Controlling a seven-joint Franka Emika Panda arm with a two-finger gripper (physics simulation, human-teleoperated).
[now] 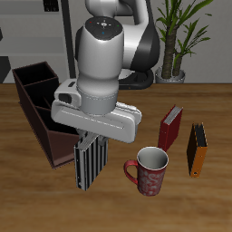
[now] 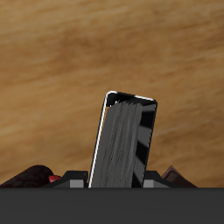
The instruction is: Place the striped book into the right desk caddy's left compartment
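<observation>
Gripper [image 1: 91,138] clenched on the striped book's [image 1: 89,163] top edge; you carry a thin, stiff hardback toward the right desk caddy [image 1: 41,109] at ten o'clock.

Wooden table [image 1: 213,109], potted plant [image 1: 181,32] behind, pale wall.

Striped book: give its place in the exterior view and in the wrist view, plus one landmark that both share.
Exterior view: the striped book hangs upright under the gripper, above the table, between the right desk caddy and the mug.
Wrist view: the striped book stands tilted at the centre, filling the space before the camera, wood behind it.
Shared landmark: the wooden table.
</observation>
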